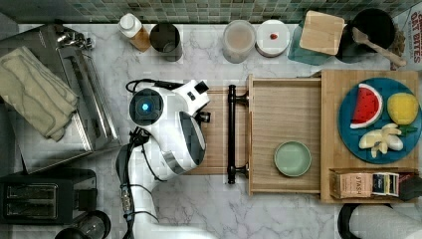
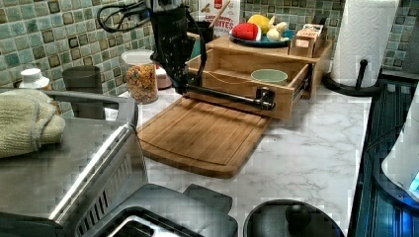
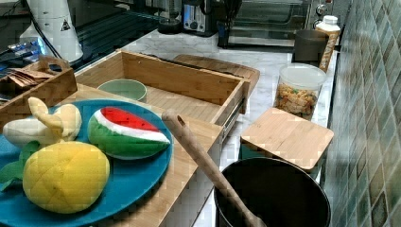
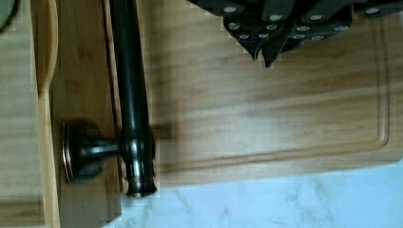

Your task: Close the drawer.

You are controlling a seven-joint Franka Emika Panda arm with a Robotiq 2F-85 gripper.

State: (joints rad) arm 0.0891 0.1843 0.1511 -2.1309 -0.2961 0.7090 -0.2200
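The light-wood drawer (image 1: 283, 114) stands pulled out toward the top view's left from under the wooden cabinet top (image 1: 331, 124). A pale green bowl (image 1: 292, 158) sits inside it. Its long black bar handle (image 1: 231, 134) lies across the front panel. My arm (image 1: 169, 129) hovers over the cutting board (image 1: 216, 144), just on the top view's left of the handle. In the left view my gripper (image 2: 182, 84) hangs at the far end of the handle (image 2: 227, 97). In the wrist view the gripper (image 4: 263, 54) is shut and empty above the board (image 4: 266, 118), a short way from the handle (image 4: 129, 85).
A blue fruit plate (image 1: 348, 134) and a tea box (image 1: 366, 184) sit on the cabinet top. A toaster oven (image 1: 94, 114) with a towel (image 1: 35, 89) stands at the top view's left. Jars (image 1: 239, 40) line the tiled wall. A paper towel roll (image 2: 368, 39) stands beside the cabinet.
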